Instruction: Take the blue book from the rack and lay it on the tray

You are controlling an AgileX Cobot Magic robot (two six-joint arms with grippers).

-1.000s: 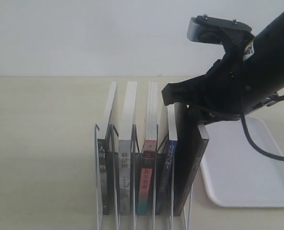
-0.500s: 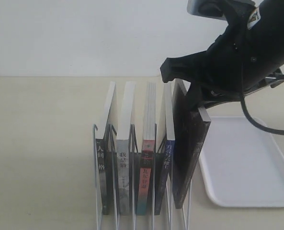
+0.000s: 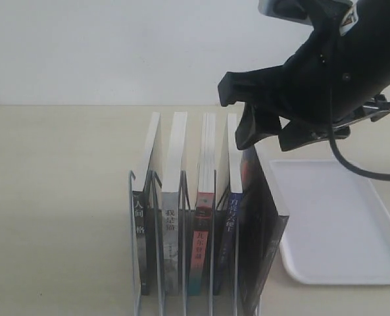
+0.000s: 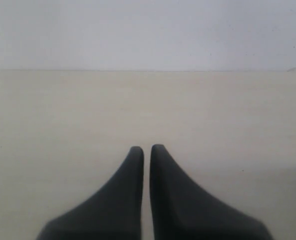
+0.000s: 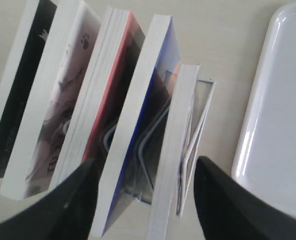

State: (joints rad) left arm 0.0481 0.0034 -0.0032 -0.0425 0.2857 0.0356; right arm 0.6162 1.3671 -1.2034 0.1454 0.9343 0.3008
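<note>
The blue book (image 3: 229, 220) stands in the wire rack (image 3: 133, 197), fourth from the left, beside the larger black book (image 3: 264, 217). My right gripper (image 3: 268, 139) hovers open just above the tops of these two books. In the right wrist view the blue book (image 5: 138, 130) and the black book's page edge (image 5: 175, 150) both lie between the spread fingers (image 5: 73, 200), touching neither; a rack loop (image 5: 144, 145) shows between them. The white tray (image 3: 339, 224) lies on the table right of the rack. My left gripper (image 4: 147, 150) is shut over bare table.
Three more books fill the rack's left slots: black-spined (image 3: 141, 227), grey (image 3: 171, 227) and red-spined (image 3: 200, 234). The tray's rim (image 5: 252, 115) lies close beside the black book. A pale wall runs behind the table.
My right arm rose away from the book tops. The black book, lifted and tilted half a second ago, now sits lower in the rack and more upright.
</note>
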